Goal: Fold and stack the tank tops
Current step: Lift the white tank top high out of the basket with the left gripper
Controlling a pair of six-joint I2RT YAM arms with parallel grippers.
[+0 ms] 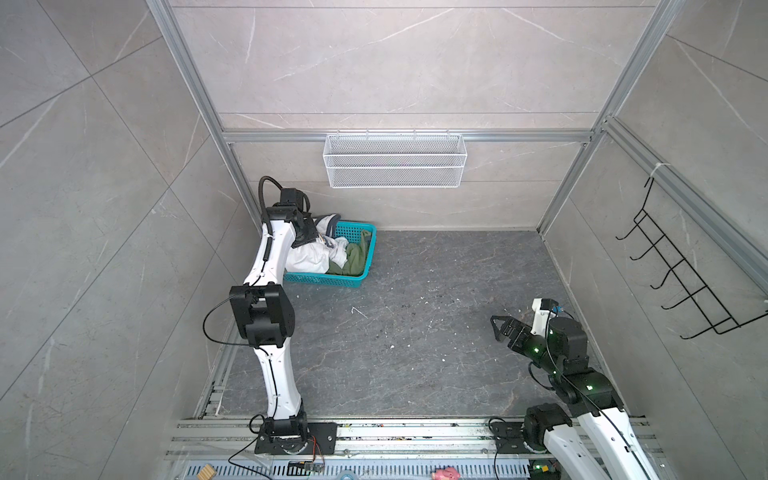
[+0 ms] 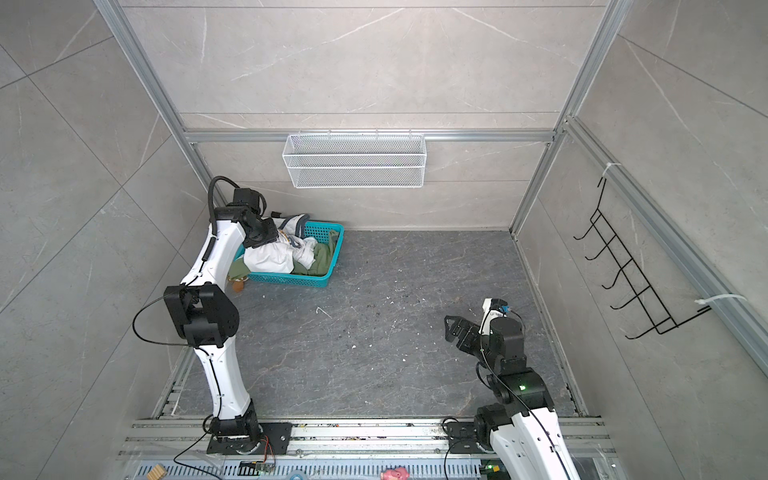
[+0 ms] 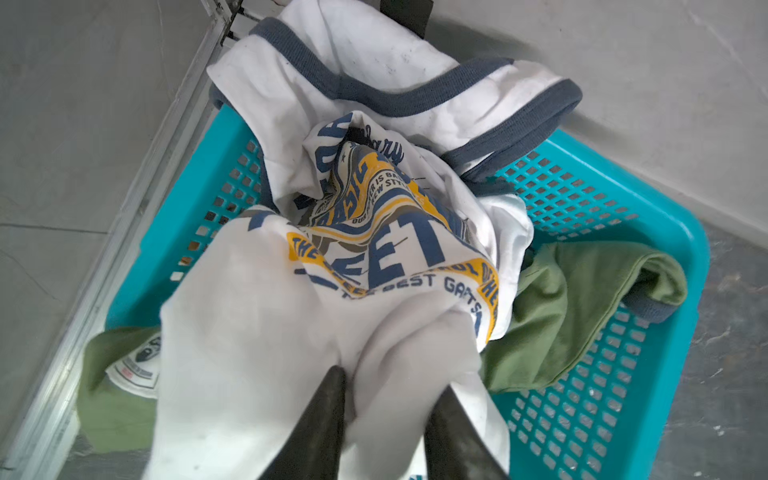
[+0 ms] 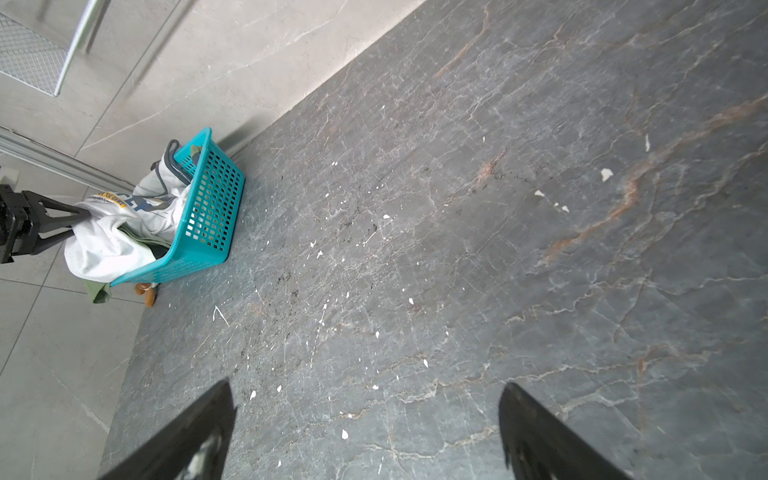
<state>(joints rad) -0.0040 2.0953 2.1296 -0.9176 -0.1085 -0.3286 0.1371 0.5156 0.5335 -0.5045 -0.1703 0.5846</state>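
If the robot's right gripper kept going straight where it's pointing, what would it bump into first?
Most likely the dark grey marbled stone tabletop. The open right gripper tilts downward at a bare patch, with nothing between its fingers. The teal plastic basket sits well off that line.

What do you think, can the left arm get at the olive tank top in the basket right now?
Probably not yet: the left claw is still closing on a fold of the white tank top, which lies over much of the olive tank top in the basket.

Upper tank top [image 1: 309,257] on lower tank top [image 1: 353,259] in basket [image 1: 371,246], tabletop's [image 1: 415,332] far-left corner; right claw [image 1: 494,328] well apart, near-right.
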